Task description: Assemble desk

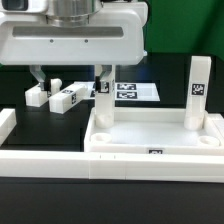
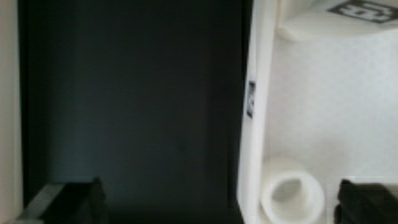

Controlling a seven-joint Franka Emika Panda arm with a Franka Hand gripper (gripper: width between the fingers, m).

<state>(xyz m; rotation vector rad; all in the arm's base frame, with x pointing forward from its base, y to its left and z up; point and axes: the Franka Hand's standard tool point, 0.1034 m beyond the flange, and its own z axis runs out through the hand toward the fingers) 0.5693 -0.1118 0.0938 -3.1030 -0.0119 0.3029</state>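
White rimmed tabletop (image 1: 150, 128) lies flat, lower right. Right leg (image 1: 199, 88) and left leg (image 1: 104, 103) stand upright at its back corners. Two loose legs (image 1: 66, 98) lie on their sides, centre-left.

Robotics lab, black table (image 1: 70, 128), tagged marker board (image 1: 135, 92)

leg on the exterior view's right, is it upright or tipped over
Upright: the leg stands with its long side vertical at a corner of the tabletop. Whether it is screwed in tight, cannot tell.
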